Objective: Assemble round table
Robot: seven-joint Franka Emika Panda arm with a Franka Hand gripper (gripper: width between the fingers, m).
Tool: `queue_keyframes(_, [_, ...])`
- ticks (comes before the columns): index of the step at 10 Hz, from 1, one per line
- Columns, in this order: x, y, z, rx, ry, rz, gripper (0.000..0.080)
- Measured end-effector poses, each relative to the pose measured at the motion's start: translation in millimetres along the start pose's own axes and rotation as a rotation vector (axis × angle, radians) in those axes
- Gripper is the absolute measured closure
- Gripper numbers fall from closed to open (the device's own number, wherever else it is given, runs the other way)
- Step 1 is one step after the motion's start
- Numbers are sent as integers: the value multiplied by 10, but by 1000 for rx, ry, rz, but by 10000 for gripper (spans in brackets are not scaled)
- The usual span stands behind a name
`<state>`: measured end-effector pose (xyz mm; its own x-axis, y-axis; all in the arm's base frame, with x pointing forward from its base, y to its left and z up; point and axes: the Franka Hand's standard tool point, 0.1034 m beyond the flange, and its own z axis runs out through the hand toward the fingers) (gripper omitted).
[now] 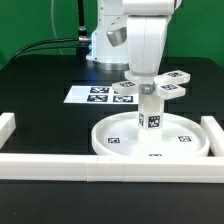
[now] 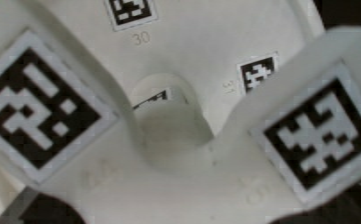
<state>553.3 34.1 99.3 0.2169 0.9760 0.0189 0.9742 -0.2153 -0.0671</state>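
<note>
The large round disc [image 1: 108, 148] lies flat against the front rail. The short post [image 1: 150, 114] stands upright at its centre. The cross-shaped piece [image 1: 172, 89] sits level on top of the post, its tagged arms spreading out. My gripper [image 1: 146, 82] comes straight down on the cross's hub and is open. In the wrist view the cross [image 2: 159, 135] fills the picture, with two big tagged arms. The disc [image 2: 203, 40] lies behind it. My fingertips just show there.
The marker board [image 1: 92, 95] lies behind the disc, toward the exterior view's left. White border rails run along the front [image 1: 55, 166], the left [image 1: 6, 125] and the right [image 1: 212, 132]. The arm's base stands at the back.
</note>
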Motion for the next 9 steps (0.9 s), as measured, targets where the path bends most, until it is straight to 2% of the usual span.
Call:
queue_keyframes(1, [-6,1,6,-1,0,2,150])
queue_keyframes(2, [-11,2,6,0,0,3,275])
queue_keyframes(3, [-16,3,7,0,0,5,351])
queue_keyframes(9, [-24,5,7,0,1,64,351])
